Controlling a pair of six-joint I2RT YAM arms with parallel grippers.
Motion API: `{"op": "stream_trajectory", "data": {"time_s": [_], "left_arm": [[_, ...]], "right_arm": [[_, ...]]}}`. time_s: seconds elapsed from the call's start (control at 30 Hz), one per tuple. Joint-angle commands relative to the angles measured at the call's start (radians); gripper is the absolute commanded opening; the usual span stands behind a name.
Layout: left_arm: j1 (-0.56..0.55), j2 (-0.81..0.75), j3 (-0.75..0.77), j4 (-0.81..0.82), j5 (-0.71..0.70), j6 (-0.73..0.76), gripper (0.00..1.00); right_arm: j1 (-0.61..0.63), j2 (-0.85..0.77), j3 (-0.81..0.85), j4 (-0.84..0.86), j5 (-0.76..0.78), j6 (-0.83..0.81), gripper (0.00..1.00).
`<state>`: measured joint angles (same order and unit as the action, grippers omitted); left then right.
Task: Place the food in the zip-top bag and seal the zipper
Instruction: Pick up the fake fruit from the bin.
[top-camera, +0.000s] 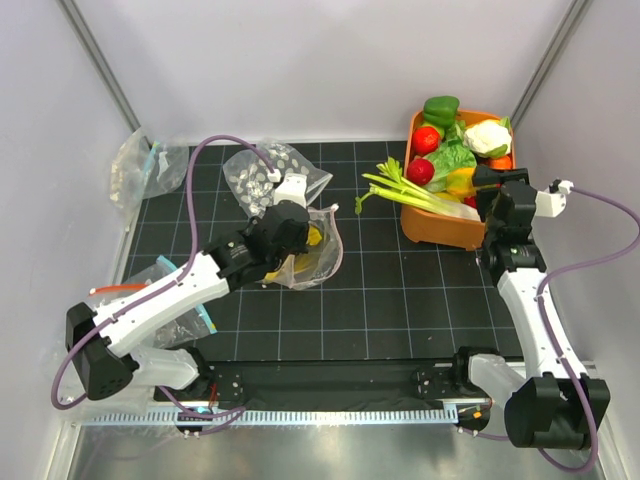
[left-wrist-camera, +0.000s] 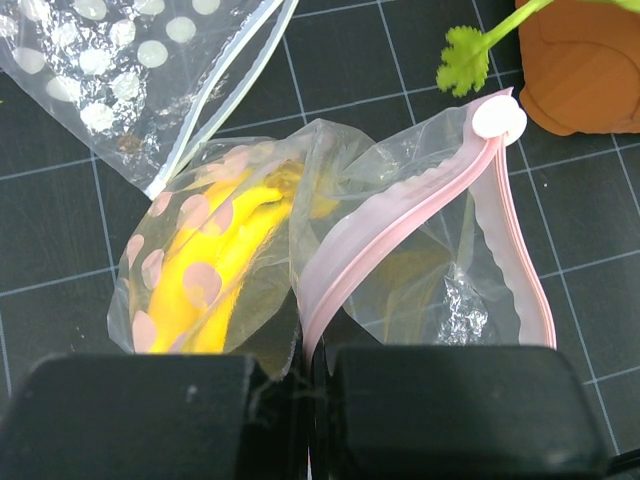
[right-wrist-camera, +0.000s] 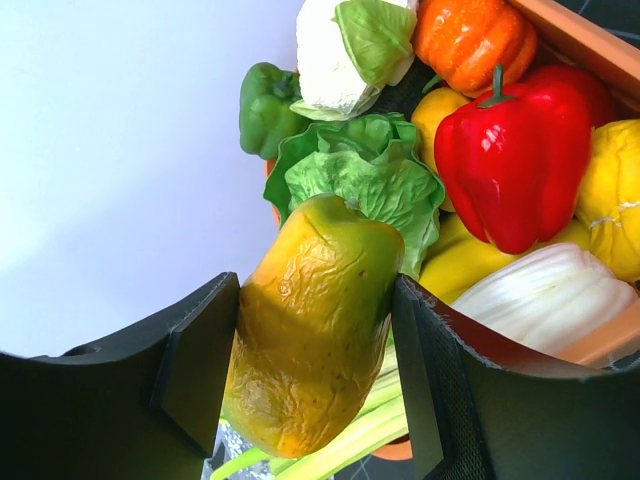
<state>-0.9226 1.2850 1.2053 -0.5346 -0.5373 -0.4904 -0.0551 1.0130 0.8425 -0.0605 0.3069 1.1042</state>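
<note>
**Banana bagged, right arm at the basket**

White walls (top-camera: 300, 70) box in a black gridded mat (top-camera: 400, 300), and both arms are busy on it. Over on the left, the left arm (top-camera: 170, 300) reaches toward the middle of the mat. On the right, the right arm (top-camera: 530, 300) stretches far, up to the orange basket (top-camera: 440, 228) at the far right.

That basket is piled high. The lettuce (top-camera: 452, 158) sits at its centre, with a cauliflower (top-camera: 487, 135) just right of it and celery stalks (top-camera: 400, 188) poking out over the left rim. A small red round fruit (top-camera: 426, 139) sits at the far left corner.

Now to mid-mat. The zip-top bag (left-wrist-camera: 400, 260) stands crumpled there, just left of the basket, and the banana bunch (left-wrist-camera: 225, 260) is inside it, glowing yellow through the dots. Another dotted bag (top-camera: 265, 175) lies just beyond it. Plain bags sit at the far left (top-camera: 145, 168) and under the left arm.

Look at the zipper (left-wrist-camera: 400, 225): its pink lips bow apart, so the mouth gapes open.

Fingers now. The left gripper (left-wrist-camera: 305, 370) is pressed tight together, pinching the bag's near edge where the pink strip runs down into it. The right gripper (right-wrist-camera: 318, 380) stands half-wide, both fingers against the sides of a wrinkled yellow-green toy fruit (right-wrist-camera: 310, 300) just above the lettuce.
</note>
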Motion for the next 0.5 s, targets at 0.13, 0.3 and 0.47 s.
{"op": "stream_trajectory", "data": {"time_s": [0.13,0.3,0.47], "left_arm": [[-0.001,-0.042,0.0,0.042,0.0,-0.008,0.0],[-0.001,-0.052,-0.004,0.044,0.0,-0.007,0.0],[-0.001,-0.061,-0.012,0.05,0.003,-0.005,0.0]], "right_arm": [[0.005,-0.042,0.012,-0.015,0.008,-0.084,0.37],[0.005,-0.06,0.0,-0.012,0.017,-0.115,0.37],[0.003,-0.085,-0.013,0.007,-0.018,-0.161,0.36]]}}
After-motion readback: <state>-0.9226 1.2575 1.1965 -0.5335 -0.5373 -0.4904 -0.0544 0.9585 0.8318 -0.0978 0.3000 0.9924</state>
